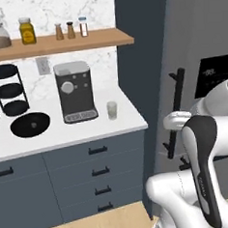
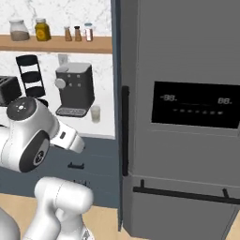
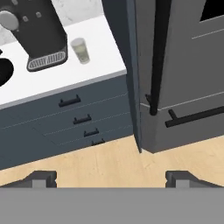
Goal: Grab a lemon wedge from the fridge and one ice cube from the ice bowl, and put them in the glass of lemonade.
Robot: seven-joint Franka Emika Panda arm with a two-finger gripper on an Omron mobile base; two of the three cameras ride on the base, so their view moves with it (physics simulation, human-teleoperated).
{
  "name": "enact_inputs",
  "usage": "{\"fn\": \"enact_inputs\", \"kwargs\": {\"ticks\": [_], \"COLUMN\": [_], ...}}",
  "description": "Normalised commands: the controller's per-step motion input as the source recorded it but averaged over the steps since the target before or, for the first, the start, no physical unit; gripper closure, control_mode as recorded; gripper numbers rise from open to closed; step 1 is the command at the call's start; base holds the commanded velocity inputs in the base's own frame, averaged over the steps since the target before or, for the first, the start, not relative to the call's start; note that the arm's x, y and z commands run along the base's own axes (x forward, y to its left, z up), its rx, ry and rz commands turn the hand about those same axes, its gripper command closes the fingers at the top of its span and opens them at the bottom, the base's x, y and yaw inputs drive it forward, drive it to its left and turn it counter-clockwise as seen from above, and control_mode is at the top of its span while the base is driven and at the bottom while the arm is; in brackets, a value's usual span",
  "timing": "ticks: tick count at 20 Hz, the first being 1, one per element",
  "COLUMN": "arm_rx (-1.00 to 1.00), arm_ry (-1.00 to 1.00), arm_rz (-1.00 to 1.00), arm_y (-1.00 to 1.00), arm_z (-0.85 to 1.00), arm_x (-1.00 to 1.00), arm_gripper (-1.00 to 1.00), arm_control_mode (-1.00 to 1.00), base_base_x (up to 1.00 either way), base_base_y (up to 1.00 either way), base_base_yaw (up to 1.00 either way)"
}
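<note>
My fingers (image 3: 111, 177) are spread wide, empty, facing the tall dark grey fridge (image 3: 183, 65); misjudging its black bar handle (image 3: 158, 57) risks a glancing miss.

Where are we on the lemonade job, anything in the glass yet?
Nothing looks done. The fridge is shut, its vertical bar handle untouched. The glass of lemonade stands on the white counter beside the coffee machine, with no wedge or ice visible in it. The pincer is open and empty, facing the fridge's lower corner. Left: open the fridge, fetch the lemon wedge, then the ice cube.
</note>
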Motion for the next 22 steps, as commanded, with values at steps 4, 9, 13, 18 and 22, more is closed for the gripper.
{"fn": "enact_inputs", "kwargs": {"ticks": [4,9,13,18,22], "arm_rx": [0.00,0.00,0.00,0.00,0.00], "arm_ry": [0.00,0.00,0.00,0.00,0.00], "arm_rz": [0.00,0.00,0.00,0.00,0.00], "arm_y": [0.00,0.00,0.00,0.00,0.00], "arm_z": [0.00,0.00,0.00,0.00,0.00], "arm_x": [0.00,0.00,0.00,0.00,0.00], "arm_gripper": [-1.00,-1.00,-1.00,-1.00,-1.00], "arm_control_mode": [1.00,1.00,1.00,1.00,1.00], "base_base_x": [-0.03,-0.25,-0.11,-0.08,-0.35], "base_base_y": [-1.00,-0.58,0.36,0.62,-0.04], "base_base_yaw": [0.03,0.03,0.00,0.00,-0.01]}}
